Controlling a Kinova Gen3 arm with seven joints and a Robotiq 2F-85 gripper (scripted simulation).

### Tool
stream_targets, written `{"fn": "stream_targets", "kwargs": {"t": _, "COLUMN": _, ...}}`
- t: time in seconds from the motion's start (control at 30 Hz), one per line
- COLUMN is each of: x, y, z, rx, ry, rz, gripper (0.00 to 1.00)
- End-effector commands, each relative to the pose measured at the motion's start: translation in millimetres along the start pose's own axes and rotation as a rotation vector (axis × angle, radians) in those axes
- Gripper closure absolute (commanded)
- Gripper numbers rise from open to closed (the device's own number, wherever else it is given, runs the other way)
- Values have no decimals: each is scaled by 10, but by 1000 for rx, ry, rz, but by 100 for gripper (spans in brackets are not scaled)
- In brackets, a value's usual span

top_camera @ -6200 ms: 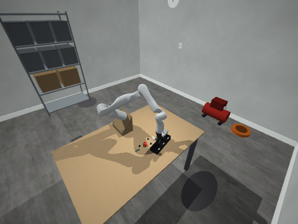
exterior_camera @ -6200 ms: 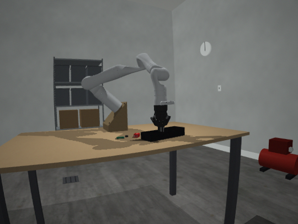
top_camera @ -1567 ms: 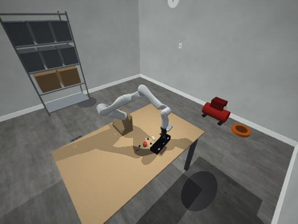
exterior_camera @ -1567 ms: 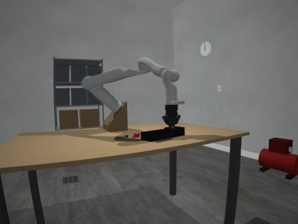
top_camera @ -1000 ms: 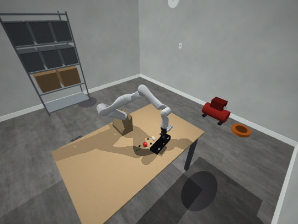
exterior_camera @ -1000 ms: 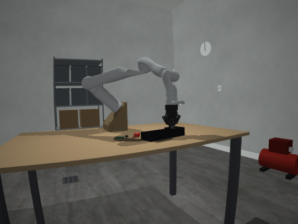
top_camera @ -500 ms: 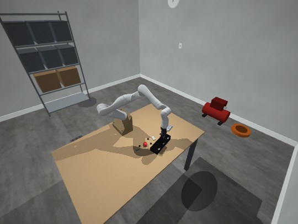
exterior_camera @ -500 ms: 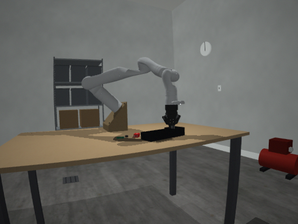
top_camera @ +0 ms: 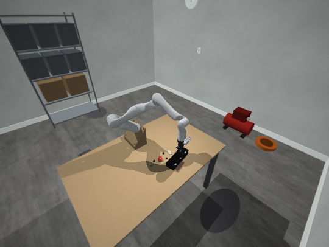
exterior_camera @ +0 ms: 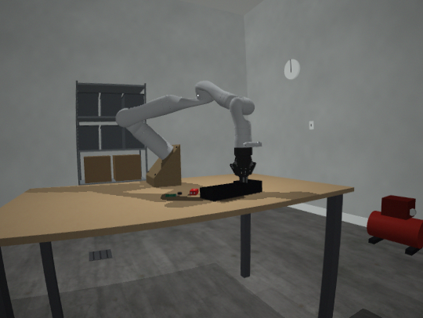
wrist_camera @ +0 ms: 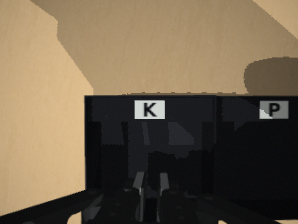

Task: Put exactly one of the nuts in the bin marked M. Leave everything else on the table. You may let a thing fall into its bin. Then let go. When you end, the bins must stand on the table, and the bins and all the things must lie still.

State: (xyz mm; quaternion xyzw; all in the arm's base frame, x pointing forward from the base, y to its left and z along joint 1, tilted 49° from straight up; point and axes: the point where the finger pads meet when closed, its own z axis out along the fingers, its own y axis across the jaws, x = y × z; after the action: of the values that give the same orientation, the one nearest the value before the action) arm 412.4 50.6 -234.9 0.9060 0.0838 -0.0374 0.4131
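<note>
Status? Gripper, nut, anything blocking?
Gripper shut, low over bin K; no nut seen between fingers. Bin P alongside; M label not in view. Small parts lie on table beside bins. Nothing blocking.

Black three-part bin row (wrist_camera: 150, 145): wrist view cuts off right compartment past P label (wrist_camera: 273, 110), M marking out of frame; small dark parts (top_camera: 163, 153) on tan wooden table (top_camera: 116, 194) too tiny to identify; narrowed black gripper (wrist_camera: 149, 192) gap too dark to read
</note>
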Motion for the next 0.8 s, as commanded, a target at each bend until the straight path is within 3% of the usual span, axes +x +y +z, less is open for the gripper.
{"fn": "stream_targets", "kwargs": {"t": 0.0, "x": 14, "y": 15, "z": -85, "rx": -4, "ry": 6, "rz": 4, "gripper": 91}}
{"fn": "stream_targets", "kwargs": {"t": 0.6, "x": 20, "y": 0, "z": -318, "rx": -3, "ry": 8, "rz": 4, "gripper": 91}}
{"fn": "stream_targets", "kwargs": {"t": 0.77, "x": 18, "y": 1, "z": -518, "rx": -3, "ry": 8, "rz": 4, "gripper": 91}}
